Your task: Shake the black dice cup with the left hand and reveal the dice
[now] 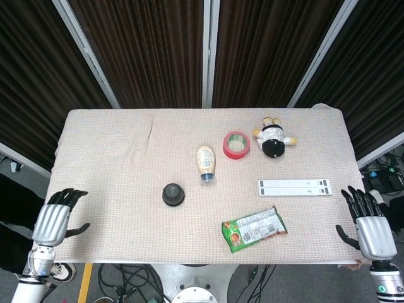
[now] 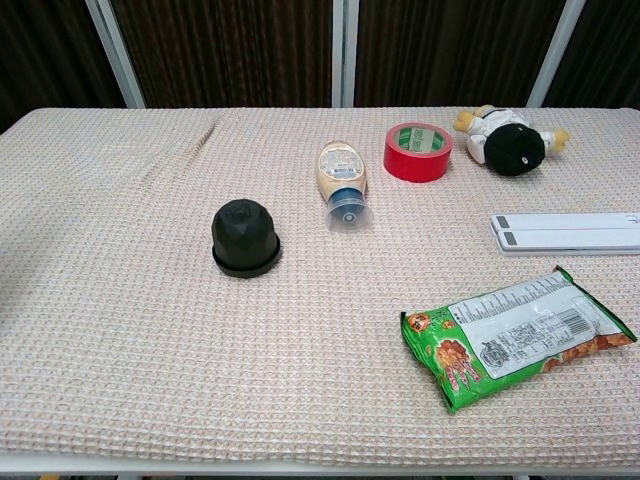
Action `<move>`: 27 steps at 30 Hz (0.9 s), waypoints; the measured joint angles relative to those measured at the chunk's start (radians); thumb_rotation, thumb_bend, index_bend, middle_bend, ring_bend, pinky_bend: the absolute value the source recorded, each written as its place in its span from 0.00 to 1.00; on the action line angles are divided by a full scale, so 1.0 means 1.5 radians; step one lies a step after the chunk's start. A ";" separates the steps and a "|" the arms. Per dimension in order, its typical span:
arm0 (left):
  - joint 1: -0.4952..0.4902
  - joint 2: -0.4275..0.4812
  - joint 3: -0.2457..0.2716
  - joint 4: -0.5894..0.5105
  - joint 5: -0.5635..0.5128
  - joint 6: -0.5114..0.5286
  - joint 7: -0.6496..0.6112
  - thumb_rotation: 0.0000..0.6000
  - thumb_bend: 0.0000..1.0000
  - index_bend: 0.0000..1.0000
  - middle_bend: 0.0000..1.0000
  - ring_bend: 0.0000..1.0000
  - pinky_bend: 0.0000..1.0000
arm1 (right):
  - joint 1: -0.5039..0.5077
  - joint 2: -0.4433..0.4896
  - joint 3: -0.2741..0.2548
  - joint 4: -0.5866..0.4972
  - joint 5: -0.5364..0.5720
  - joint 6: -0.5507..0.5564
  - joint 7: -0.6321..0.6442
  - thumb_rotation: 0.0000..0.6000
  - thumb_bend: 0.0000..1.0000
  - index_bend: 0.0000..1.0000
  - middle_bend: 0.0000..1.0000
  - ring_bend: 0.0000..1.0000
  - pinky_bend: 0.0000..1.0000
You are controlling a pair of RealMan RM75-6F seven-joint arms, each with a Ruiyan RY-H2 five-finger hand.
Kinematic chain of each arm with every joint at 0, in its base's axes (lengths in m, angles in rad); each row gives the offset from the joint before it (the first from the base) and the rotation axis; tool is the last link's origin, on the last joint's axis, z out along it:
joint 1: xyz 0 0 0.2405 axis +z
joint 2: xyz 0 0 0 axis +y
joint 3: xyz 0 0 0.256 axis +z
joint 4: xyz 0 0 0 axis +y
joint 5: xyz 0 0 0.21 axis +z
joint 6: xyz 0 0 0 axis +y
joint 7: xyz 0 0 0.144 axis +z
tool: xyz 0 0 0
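Observation:
The black dice cup (image 1: pixel 173 194) (image 2: pixel 244 237) stands mouth-down on its round base, left of the table's middle; any dice under it are hidden. My left hand (image 1: pixel 53 221) hangs off the table's front-left corner with its fingers spread, holding nothing, far from the cup. Off the front-right corner my right hand (image 1: pixel 370 226) is likewise spread and empty. Neither hand shows in the chest view.
A mayonnaise bottle (image 1: pixel 206 163) lies just behind and right of the cup. Red tape roll (image 1: pixel 237 144) and a plush doll (image 1: pixel 273 137) sit at the back right. A white bar (image 1: pixel 294 187) and a green snack bag (image 1: pixel 254 228) lie at the right front. The beige tablecloth (image 1: pixel 107 151) covers the table.

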 measured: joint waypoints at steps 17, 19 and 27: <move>-0.070 -0.077 -0.039 0.032 -0.031 -0.086 -0.024 1.00 0.01 0.21 0.25 0.18 0.23 | -0.004 0.015 0.000 -0.019 -0.011 0.017 -0.012 1.00 0.20 0.00 0.00 0.00 0.04; -0.086 -0.090 -0.045 0.034 -0.039 -0.108 -0.027 1.00 0.01 0.21 0.25 0.18 0.23 | -0.004 0.014 -0.001 -0.019 -0.012 0.015 -0.012 1.00 0.20 0.00 0.00 0.00 0.04; -0.163 -0.166 -0.070 0.074 -0.076 -0.203 -0.021 1.00 0.01 0.21 0.25 0.18 0.23 | -0.003 0.013 0.002 -0.011 -0.003 0.010 -0.003 1.00 0.20 0.00 0.00 0.00 0.04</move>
